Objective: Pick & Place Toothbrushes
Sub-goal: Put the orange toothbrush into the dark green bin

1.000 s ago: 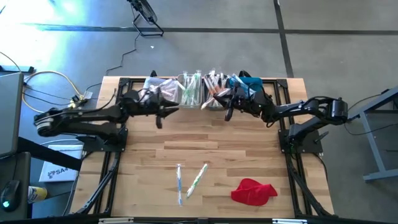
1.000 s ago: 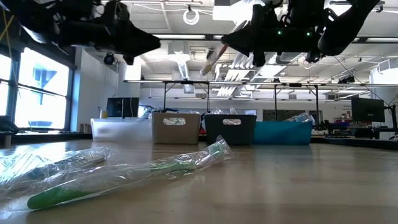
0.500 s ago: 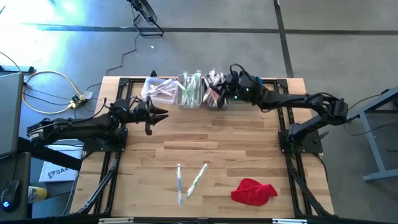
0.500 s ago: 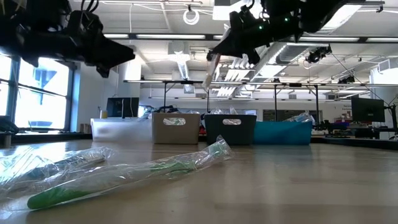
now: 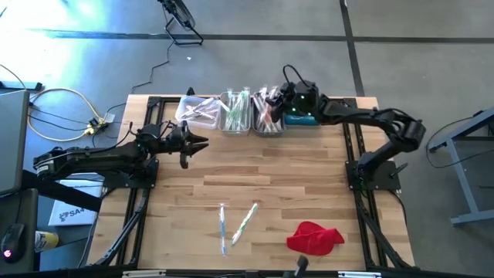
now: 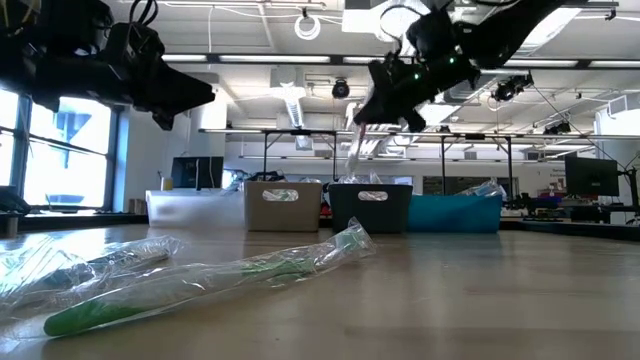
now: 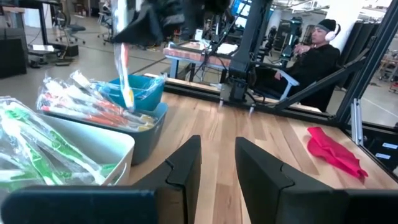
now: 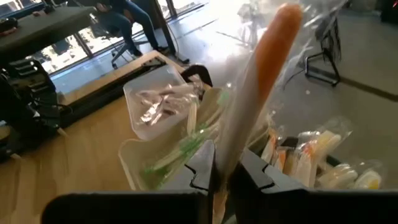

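Observation:
My right gripper (image 5: pixel 279 100) is over the far row of bins, shut on an orange-handled toothbrush (image 8: pixel 264 68) in a clear wrapper. The brush hangs above the grey bin (image 5: pixel 266 123), which holds orange toothbrushes. The beige bin (image 5: pixel 238 116) holds green ones, and a clear bin (image 5: pixel 197 110) and a blue bin (image 5: pixel 305 120) flank them. Two wrapped toothbrushes (image 5: pixel 222 228) (image 5: pixel 245 222) lie flat on the near part of the table. My left gripper (image 5: pixel 197 143) is open and holds nothing; it is short of the bins, on the table's left. My right gripper pinches the wrapped toothbrush between its two fingers (image 8: pixel 204 167) near one end (image 8: pixel 225 155). The orange handle runs out ahead of the fingertips. From the side the toothbrush (image 6: pixel 354 152) hangs nearly upright below the fingers, with its lower end (image 7: pixel 128 98) just over the grey bin.
A red cloth (image 5: pixel 315 238) lies near the table's front right. Bare wood lies between the bins and the two loose toothbrushes. A seated person (image 7: pixel 314 53) is beyond the table's right side.
My right gripper has carried the toothbrush toward the far edge, from in front of the bins to above the grey bin, and tipped down from about level. The brush has swung from slanted to nearly upright. My left gripper drew back from the bins toward the left and lower, then held still.

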Robot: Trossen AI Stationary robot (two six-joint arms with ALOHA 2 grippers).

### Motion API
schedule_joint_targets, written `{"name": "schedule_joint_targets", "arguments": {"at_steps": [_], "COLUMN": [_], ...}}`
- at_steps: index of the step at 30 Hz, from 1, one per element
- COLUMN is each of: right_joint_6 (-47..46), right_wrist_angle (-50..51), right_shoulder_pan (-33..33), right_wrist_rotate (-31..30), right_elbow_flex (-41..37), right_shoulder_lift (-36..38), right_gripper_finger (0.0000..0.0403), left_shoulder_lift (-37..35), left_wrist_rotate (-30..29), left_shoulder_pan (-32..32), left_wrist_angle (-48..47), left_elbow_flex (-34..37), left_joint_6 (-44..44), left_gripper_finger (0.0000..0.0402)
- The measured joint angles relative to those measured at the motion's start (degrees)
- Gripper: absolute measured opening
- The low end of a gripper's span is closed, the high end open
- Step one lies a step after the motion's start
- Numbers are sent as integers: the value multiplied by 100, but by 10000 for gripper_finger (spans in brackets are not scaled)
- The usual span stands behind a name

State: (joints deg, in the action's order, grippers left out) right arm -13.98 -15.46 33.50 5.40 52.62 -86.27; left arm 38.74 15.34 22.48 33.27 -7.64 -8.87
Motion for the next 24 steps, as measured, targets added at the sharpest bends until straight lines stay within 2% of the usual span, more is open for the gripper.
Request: {"name": "schedule_joint_targets", "arguments": {"at_steps": [13, 20, 24], "right_joint_6": [-394, -385, -288], "right_wrist_angle": [-609, -611, -708], "right_shoulder_pan": [328, 329, 318], "right_wrist_rotate": [554, 537, 477], "right_elbow_flex": [-2, -2, 0], "right_shoulder_lift": [-1220, -1358, -1356], "right_gripper_finger": [23, 24, 43], "left_shoulder_lift": [0, 0, 0], "left_wrist_rotate": [12, 10, 10], "left_shoulder_pan": [-2, -2, -2], "left_wrist_angle": [-37, -38, -40], "left_elbow_flex": [-2, -2, -4], "left_joint_6": [0, 0, 0], "left_gripper_finger": [97, 97, 97]}}
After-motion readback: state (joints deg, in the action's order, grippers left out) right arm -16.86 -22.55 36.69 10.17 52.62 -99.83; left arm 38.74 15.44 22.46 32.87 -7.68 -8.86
